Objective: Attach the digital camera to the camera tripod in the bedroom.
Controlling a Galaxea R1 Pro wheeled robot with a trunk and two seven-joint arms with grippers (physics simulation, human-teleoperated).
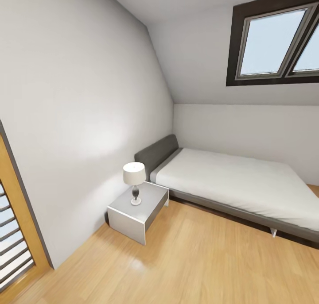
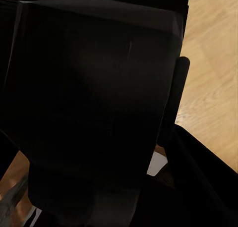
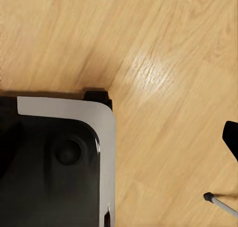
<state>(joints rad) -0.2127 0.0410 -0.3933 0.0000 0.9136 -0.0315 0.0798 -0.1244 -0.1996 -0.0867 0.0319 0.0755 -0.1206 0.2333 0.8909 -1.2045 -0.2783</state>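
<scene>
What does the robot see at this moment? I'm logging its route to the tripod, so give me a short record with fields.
room: bedroom with white walls, sloped ceiling and light wood floor
bed: grey headboard, white mattress, against the far wall
nightstand: white-grey block beside the bed's head
lamp: white shade, small base, standing on the nightstand
window: dark-framed skylight in the sloped ceiling
door: wood-framed, slatted, at the head view's left edge
camera and tripod: camera not identified here; what looks like a tripod leg shows at the right wrist view's lower right
grippers: state cannot be told
</scene>
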